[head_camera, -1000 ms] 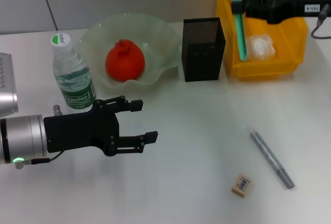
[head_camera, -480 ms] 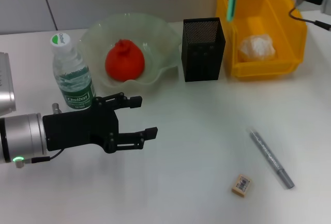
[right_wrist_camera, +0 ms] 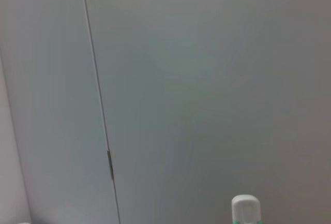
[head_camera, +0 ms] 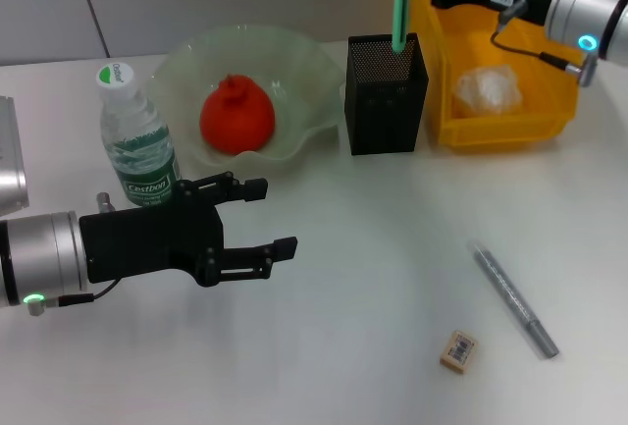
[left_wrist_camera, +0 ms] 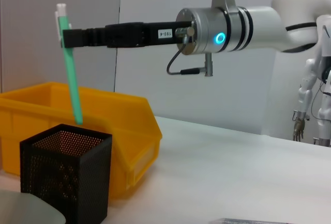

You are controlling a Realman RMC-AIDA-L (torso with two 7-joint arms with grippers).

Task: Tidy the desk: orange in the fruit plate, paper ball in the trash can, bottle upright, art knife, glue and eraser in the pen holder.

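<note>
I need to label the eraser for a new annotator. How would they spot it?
Start at the yellow trash can and come toward the table's near edge. Beside the grey art knife lies the eraser: a tiny tan block with a barcode-like label.

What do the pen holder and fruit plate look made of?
Pen holder: seems black metal mesh, matte; fine perforations show through its walls. Fruit plate: looks like translucent pale green glass, though plastic is possible; the wavy rim is glossy and the desk shows through.
</note>
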